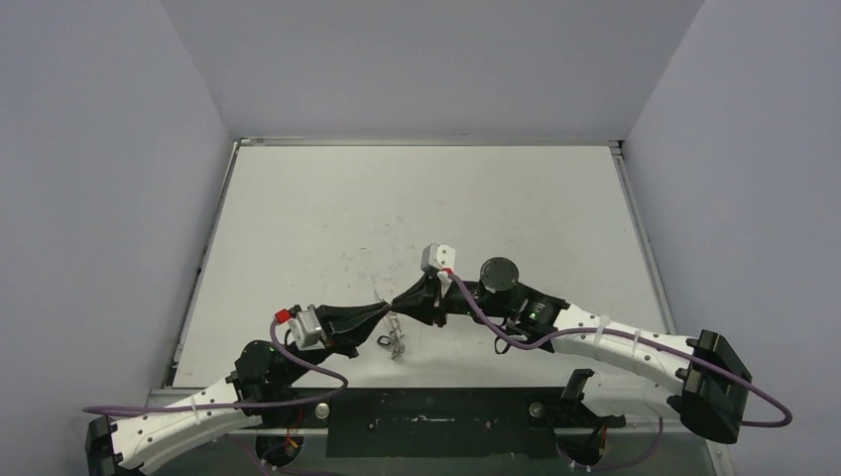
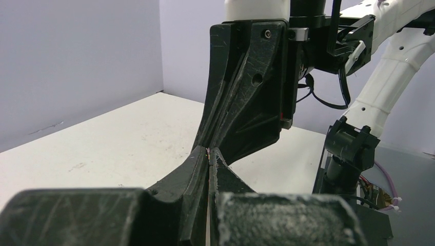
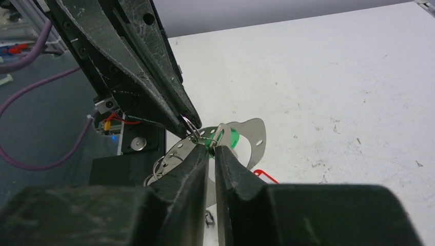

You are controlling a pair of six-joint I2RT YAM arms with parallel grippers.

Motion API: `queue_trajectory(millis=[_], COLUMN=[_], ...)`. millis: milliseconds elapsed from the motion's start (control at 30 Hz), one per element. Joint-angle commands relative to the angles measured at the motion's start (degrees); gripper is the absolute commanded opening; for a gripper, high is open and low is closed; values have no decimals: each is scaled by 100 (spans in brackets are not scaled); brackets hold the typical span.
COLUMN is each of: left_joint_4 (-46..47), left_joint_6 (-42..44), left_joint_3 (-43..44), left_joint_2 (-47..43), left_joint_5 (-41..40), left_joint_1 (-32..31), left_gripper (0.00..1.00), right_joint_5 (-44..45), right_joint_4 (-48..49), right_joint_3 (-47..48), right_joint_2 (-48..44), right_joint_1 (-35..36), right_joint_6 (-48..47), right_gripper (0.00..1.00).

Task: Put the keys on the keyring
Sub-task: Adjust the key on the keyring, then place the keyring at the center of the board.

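My left gripper [image 1: 385, 308] and right gripper [image 1: 401, 300] meet tip to tip above the near middle of the table. The keyring [image 3: 254, 134], a thin grey metal band with holes and small rings, hangs between and below them [image 1: 394, 339]. In the right wrist view the left gripper [image 3: 191, 124] is shut on one small ring of the keyring. The right gripper [image 3: 211, 146] is pinched, with a narrow gap, on a small ring beside the green key tag [image 3: 234, 138]. A red key tag [image 3: 265, 176] shows lower down, behind the right finger. The key blades are hidden.
The white table [image 1: 417, 198] is scuffed, with grey walls on three sides. A black strip [image 1: 436, 421] runs along the near edge between the arm bases. A small dark piece [image 3: 208, 219] of the keyring hangs under the grippers.
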Motion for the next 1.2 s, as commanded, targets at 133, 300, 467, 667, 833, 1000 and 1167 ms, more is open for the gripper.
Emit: queue_trajectory(millis=[133, 300, 467, 667, 833, 1000, 1167], left_joint_4=[482, 481, 440, 31, 296, 950, 1748], left_joint_6=[5, 23, 76, 289, 579, 576, 124], left_joint_3=[173, 183, 184, 390, 697, 940, 1093], left_joint_2=[-16, -17, -11, 422, 1572, 2894, 4007], left_joint_5=[108, 105, 23, -274, -210, 242, 1118], left_joint_1=[40, 47, 54, 60, 118, 403, 894], left_gripper=[0, 0, 0, 0, 0, 0, 0], right_joint_5=[-284, -288, 150, 1516, 2231, 2299, 2558], right_joint_4=[150, -197, -579, -1272, -1430, -1642, -1857], right_joint_3=[259, 273, 242, 12, -402, -761, -1017], right_joint_2=[207, 211, -64, -858, -1507, -1926, -2141], right_joint_1=[-47, -52, -61, -84, -151, -201, -226], right_joint_6=[-116, -313, -442, -676, -522, -201, 284], right_gripper=[0, 0, 20, 74, 95, 100, 100])
